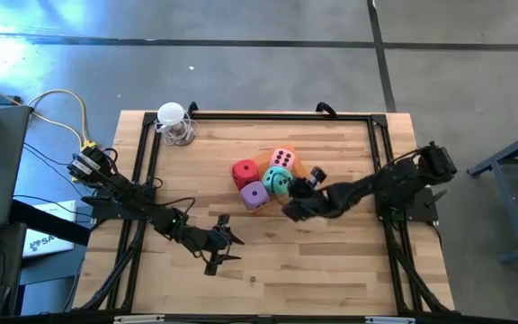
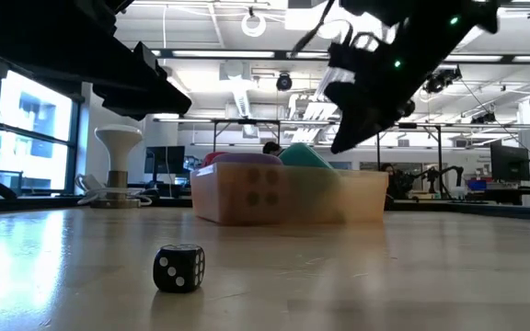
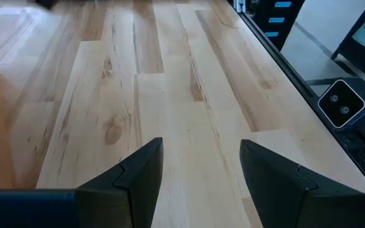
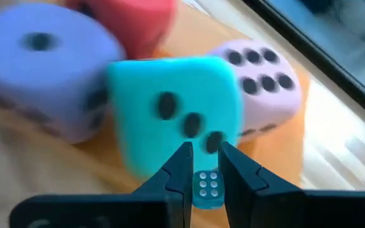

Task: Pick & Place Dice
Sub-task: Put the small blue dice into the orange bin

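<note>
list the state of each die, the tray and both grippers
teal die: tilted, resting on the others
pink die: in the tray
purple die: in the tray
red die: in the tray
orange tray: holds the dice
right gripper: shut on a tiny blue die
left gripper: open, empty

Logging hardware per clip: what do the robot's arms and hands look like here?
Both arms are dark, jointed, with black cables alongside. The left arm has yellow cables at its base and a green light midway. The left hand has two dark, wedge-shaped fingers on a blue-edged bar. The right hand has dark fingers tapering to narrow tips.
</note>
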Robot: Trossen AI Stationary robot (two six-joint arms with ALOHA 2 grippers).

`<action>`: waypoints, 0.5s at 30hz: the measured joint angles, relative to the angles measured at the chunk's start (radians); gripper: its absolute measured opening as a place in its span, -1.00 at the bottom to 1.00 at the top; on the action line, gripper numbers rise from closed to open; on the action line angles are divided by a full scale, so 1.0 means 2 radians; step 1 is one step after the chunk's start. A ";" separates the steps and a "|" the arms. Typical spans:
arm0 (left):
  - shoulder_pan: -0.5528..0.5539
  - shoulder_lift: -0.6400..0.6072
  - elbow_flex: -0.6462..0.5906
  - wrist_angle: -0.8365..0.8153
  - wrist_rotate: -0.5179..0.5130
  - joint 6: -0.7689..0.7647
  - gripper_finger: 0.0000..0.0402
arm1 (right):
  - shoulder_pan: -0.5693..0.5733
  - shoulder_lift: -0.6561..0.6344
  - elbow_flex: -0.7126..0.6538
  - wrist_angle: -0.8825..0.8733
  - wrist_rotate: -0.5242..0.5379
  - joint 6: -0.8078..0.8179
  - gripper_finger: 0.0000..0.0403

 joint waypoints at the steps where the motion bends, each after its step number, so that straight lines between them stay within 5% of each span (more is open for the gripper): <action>1: 0.000 0.000 0.000 0.000 0.000 0.000 0.00 | -0.009 0.000 0.000 -0.006 -0.006 0.010 -0.77; 15: 0.000 0.000 0.000 -0.003 0.000 0.011 0.00 | -0.067 0.000 0.001 -0.040 -0.052 0.020 -0.57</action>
